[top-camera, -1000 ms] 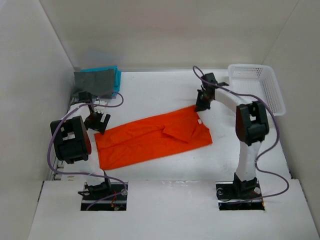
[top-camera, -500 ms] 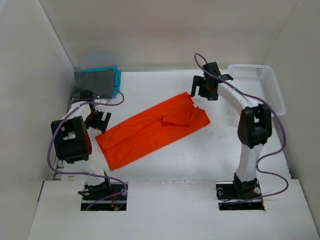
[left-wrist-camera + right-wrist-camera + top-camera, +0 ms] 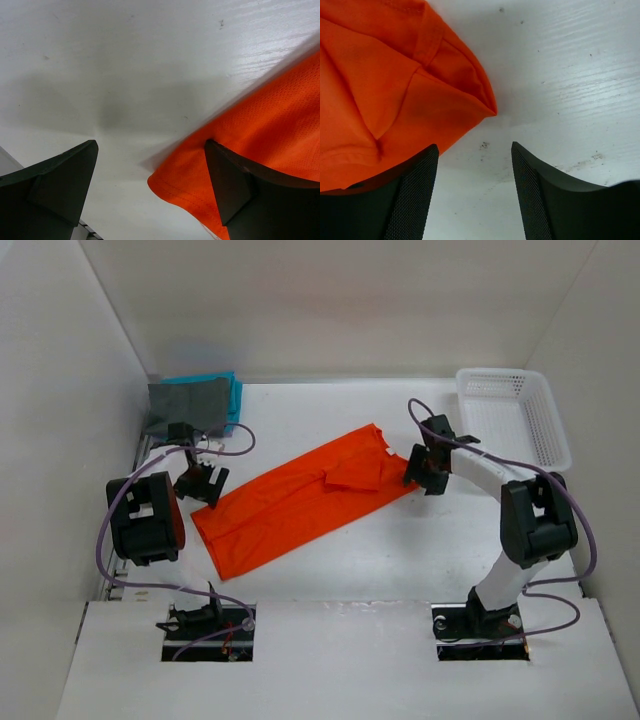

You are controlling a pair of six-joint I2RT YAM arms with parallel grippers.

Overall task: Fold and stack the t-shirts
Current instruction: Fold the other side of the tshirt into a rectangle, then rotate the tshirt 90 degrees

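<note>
In the middle of the white tabletop [image 3: 340,560] lies the orange t-shirt [image 3: 305,502], bright and plain, folded lengthwise into a long narrow band that runs on a slant from its near left end up to its far right end, flat against the surface, with a smaller flap of the same cloth doubled over on top towards the right end. Close up, the left wrist view shows a fine mesh-like knit and a stitched hem at the shirt's left corner, while the right wrist view shows several folded layers meeting in a pointed corner with a seam across them. At the shirt's left end the left end effector [image 3: 203,483] hangs low with its fingers spread wide, the cloth's corner reaching into the gap between them, gripped by neither. At the shirt's right end the right end effector [image 3: 415,474] is also spread, only bare tabletop between its fingers, the pointed corner just ahead of them. Well beyond the shirt's left end sits a folded dark grey t-shirt [image 3: 185,405] on top of a teal t-shirt [image 3: 234,390], and well beyond its right end stands a white mesh basket [image 3: 515,415]
</note>
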